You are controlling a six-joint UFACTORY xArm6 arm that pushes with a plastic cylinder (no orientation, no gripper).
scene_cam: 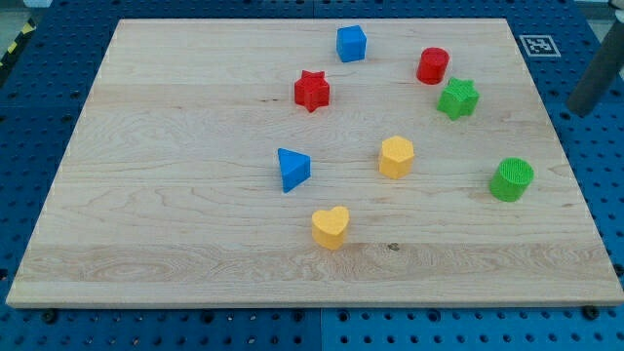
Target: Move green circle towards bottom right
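Green circle [511, 179]: stands near the wooden board's [175, 214] right edge, below the green star [457, 98].
Neighbours: red cylinder [433, 65] above the star; yellow hexagon [396, 157] well to the left.
My tip: the dark rod [595, 78] at the view's right edge, off the board.

Eight blocks: two red [312, 91] [433, 65], two blue [351, 44] [292, 169], two green [457, 98] [511, 179], two yellow [396, 157] [331, 226].
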